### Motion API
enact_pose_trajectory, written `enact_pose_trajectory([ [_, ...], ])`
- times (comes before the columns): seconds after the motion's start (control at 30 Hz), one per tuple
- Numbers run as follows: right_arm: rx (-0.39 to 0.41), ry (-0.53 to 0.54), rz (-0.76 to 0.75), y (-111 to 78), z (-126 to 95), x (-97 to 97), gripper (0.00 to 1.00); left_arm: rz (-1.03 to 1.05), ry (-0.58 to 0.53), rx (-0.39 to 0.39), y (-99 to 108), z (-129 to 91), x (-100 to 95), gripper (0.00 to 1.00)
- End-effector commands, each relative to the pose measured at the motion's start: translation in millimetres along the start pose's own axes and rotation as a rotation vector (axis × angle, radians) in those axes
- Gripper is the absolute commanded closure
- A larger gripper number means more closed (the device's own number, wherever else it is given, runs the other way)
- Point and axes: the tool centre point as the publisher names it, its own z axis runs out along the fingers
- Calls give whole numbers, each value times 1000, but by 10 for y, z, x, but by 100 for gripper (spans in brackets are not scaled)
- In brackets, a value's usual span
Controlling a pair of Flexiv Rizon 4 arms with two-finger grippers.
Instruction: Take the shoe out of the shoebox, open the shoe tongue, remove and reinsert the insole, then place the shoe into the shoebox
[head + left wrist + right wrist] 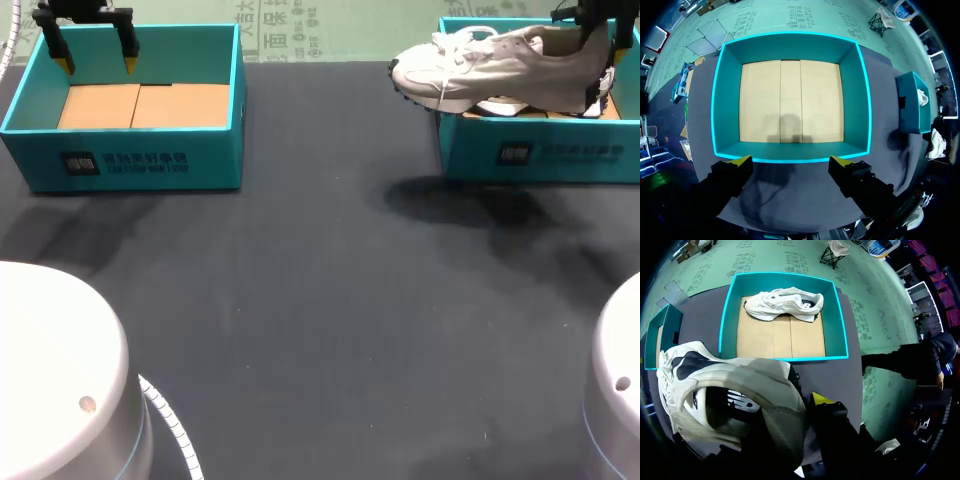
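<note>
Shoe: white shoe [500, 55], in the air over the right shoebox [540, 155]. It lies roughly level, sole down. The toe points toward my left side and sticks out past the box's left wall, over the table [320, 300].
Grip: my right pincer [604, 45] pinches the shoe at the heel end. In the right wrist view one yellow fingertip [821, 399] shows just outside the heel; the other is hidden by the shoe.
Below the shoe: a second shoe [785, 304], also white, lies on its sole inside the right shoebox, along the wall farthest from me. The rest of the box's cardboard floor is bare.
Shadow: a dark patch on the table in front of the right shoebox, under the overhanging toe.
Left side: left shoebox [140, 160], same teal colour, well apart from the right one, showing only its cardboard floor [790, 100].
Left pincer [98, 66]: spread wide, nothing between the fingers, hanging above the left shoebox near its front wall, touching nothing.
In the way: nothing between the held shoe and the box opening apart from the second shoe.
</note>
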Motion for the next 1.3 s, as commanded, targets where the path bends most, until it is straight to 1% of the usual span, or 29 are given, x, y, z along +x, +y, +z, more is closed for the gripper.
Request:
enact_pose_trajectory([
  [0.03,-23,8,1,-48,-7,-34,100,0,-1,0,2,-6,1,0],
  [0.3,-23,8,1,-48,-7,-34,100,0,-1,0,2,-6,1,0],
  [0.33,-27,-13,-4,-58,-56,-8,100,0,-1,0,2,-6,1,0],
  [0.4,-36,-29,-13,-198,-127,77,100,0,-1,0,2,-6,1,0],
  [0.5,-47,-42,-16,-458,-158,163,100,0,-1,0,2,-6,1,0],
  [0.57,-33,-66,-12,-622,-157,226,100,0,-1,0,2,-6,1,0],
  [0.63,-32,-55,-2,-815,-172,302,100,0,-1,0,2,-6,1,0],
  [0.67,-29,-71,-6,-900,-175,359,100,0,-1,0,2,-6,1,0],
  [0.73,-35,-54,-13,-1058,-173,493,100,0,-1,0,2,-6,1,0],
  [0.77,-32,-73,-16,-1119,-169,566,100,0,-1,0,2,-6,1,0],
  [0.9,-38,-85,-17,-1354,-130,811,100,0,-1,0,2,-6,1,0],
  [0.97,-38,-103,-46,-1470,-103,950,100,0,-1,0,2,-6,1,0],
  [1.03,-26,-80,-55,-1591,-68,1042,100,0,-1,0,2,-6,1,0],
  [1.07,-9,-69,-56,-1646,-47,1083,100,0,-1,0,2,-6,1,0],
  [1.13,14,-10,-81,-1759,-11,1175,100,0,-1,0,2,-6,1,0],
  [1.3,14,-10,-81,-1759,-11,1175,100,0,-1,0,2,-6,1,0],
])
